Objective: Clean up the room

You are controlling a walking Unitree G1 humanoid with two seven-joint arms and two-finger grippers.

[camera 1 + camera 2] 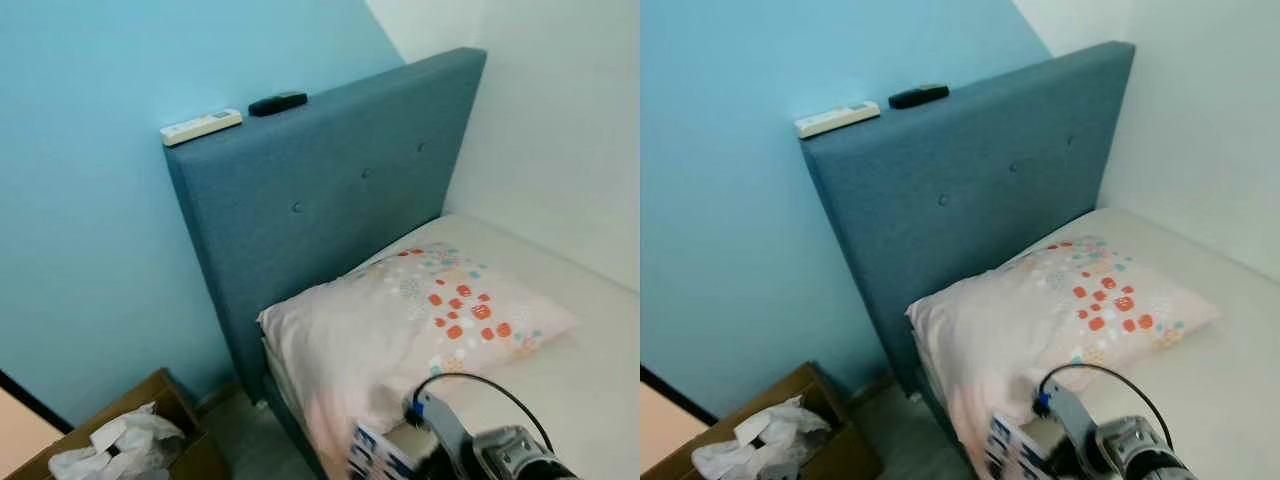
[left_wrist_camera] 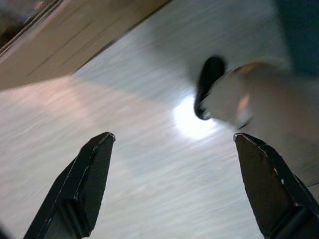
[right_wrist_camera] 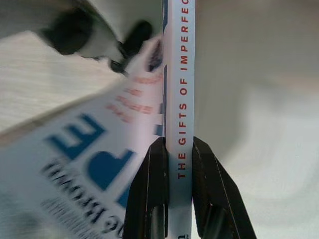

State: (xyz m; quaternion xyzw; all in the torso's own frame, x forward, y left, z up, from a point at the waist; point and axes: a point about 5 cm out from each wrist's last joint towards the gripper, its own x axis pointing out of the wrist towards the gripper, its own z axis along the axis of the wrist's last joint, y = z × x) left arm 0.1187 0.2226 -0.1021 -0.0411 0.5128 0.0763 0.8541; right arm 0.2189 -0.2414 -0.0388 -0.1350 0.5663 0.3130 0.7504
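The right gripper (image 3: 179, 164) pinches a white book (image 3: 180, 74) by its spine, low over the foot side of the pillow (image 1: 400, 330) on the bed (image 1: 590, 390). The left gripper (image 2: 174, 184) hangs with fingers spread above the floor (image 2: 124, 164). A white remote (image 1: 201, 126) and a black remote (image 1: 277, 102) lie on the headboard's (image 1: 330, 200) top edge. A cardboard box (image 1: 185, 455) with crumpled paper (image 1: 120, 445) stands beside the bed.

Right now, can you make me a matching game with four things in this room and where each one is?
Things:
1. white remote control
2. flowery pink pillow
3. crumpled white paper
4. white-and-blue book

Places:
A. inside the brown cardboard box
B. pinched in the right gripper
C. on top of the blue padded headboard
D. lying on the bed

Pairs: 1-C, 2-D, 3-A, 4-B
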